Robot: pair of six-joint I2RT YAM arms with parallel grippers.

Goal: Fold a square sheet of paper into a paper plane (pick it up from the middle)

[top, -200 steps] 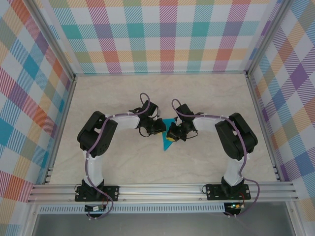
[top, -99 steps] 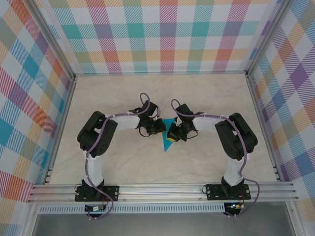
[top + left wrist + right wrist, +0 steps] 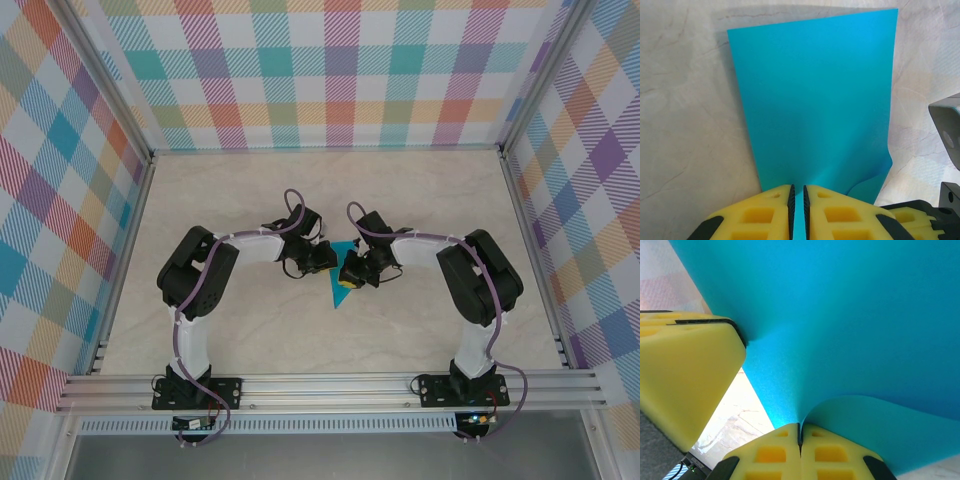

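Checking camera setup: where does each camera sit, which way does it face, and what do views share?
Top external: above and behind the bases, looking down at the table; both arms, left gripper and right gripper meet at the square sheet of paper.
Left wrist: on the left arm, looking along its fingers at the sheet.
Right wrist: on the right arm, along its fingers, sheet up close.
Shared: the teal sheet.

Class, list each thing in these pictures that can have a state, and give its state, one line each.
square sheet of paper: pinched by the right gripper only, curled up beside it.
left gripper: fingers slightly open at the paper.
right gripper: fingers shut on the paper.
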